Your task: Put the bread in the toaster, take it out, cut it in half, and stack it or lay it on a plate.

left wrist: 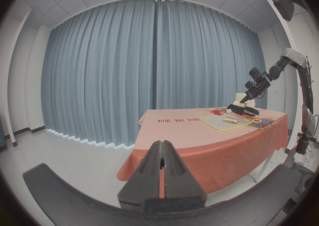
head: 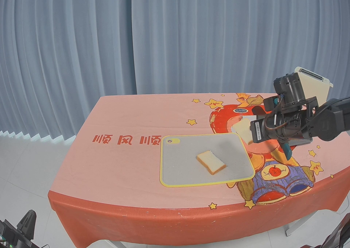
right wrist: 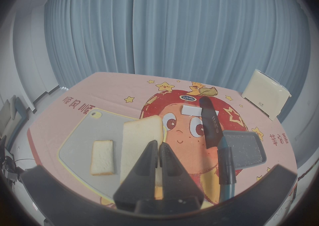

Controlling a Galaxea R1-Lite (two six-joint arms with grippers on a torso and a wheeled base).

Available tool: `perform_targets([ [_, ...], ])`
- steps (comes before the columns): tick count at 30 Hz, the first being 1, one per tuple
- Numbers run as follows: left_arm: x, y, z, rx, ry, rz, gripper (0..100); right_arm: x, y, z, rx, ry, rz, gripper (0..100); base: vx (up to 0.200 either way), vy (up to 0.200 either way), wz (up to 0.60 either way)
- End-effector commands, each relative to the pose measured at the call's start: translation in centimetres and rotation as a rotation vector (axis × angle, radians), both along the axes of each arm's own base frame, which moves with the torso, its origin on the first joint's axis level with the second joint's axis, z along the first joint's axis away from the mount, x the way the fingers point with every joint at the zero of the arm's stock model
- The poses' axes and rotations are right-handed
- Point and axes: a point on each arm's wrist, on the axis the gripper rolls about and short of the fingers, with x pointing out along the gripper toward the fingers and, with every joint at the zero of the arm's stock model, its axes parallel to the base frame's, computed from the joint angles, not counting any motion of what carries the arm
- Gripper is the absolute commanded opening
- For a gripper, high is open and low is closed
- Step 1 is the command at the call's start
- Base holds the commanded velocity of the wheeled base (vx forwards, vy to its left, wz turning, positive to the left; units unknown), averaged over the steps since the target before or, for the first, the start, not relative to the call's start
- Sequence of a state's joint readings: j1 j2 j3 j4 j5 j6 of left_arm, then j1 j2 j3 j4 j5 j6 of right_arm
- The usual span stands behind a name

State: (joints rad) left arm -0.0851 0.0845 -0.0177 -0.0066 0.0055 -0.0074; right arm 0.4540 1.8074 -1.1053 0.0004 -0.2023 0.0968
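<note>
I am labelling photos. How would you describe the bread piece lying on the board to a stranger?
On the orange table lies a grey cutting board with a yellow rim. The bread piece lies flat near its middle; the other piece hangs in the right claw.

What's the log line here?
right gripper: shut on pale bread piece above table; second bread piece: on grey cutting board; left gripper: shut
</note>
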Motion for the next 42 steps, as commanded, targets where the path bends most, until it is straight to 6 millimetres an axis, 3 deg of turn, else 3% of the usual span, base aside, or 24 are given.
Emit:
perform_targets([
  [1, 0.1, 0.0, -0.5, 0.001, 0.018, 0.000, 0, -1.9, -0.9, 2.1, 0.030, -0.053, 0.000, 0, 0.000, 0.000, 0.00],
  [10, 0.1, 0.0, -0.5, 0.001, 0.019, 0.000, 0, -5.1, -1.9, 3.5, 0.062, -0.103, 0.017, 0, 0.000, 0.000, 0.00],
  [17, 0.1, 0.0, -0.5, 0.001, 0.018, 0.000, 0, -7.4, -3.0, 2.1, 0.096, -0.182, 0.016, 0, 0.000, 0.000, 0.00],
  [24, 0.1, 0.0, -0.5, 0.000, 0.018, 0.000, 0, -8.1, -3.1, 1.3, 0.193, -0.310, 0.007, 0, 0.000, 0.000, 0.00],
  [30, 0.1, 0.0, -0.5, 0.003, 0.018, 0.001, 0, -8.7, -3.1, 0.1, 0.182, -0.289, 0.019, 0, 0.000, 0.000, 0.00],
  [42, 0.1, 0.0, -0.5, -0.003, 0.018, 0.003, 0, -8.5, -3.6, 0.2, 0.190, -0.293, 0.006, 0, 0.000, -0.050, 0.00],
])
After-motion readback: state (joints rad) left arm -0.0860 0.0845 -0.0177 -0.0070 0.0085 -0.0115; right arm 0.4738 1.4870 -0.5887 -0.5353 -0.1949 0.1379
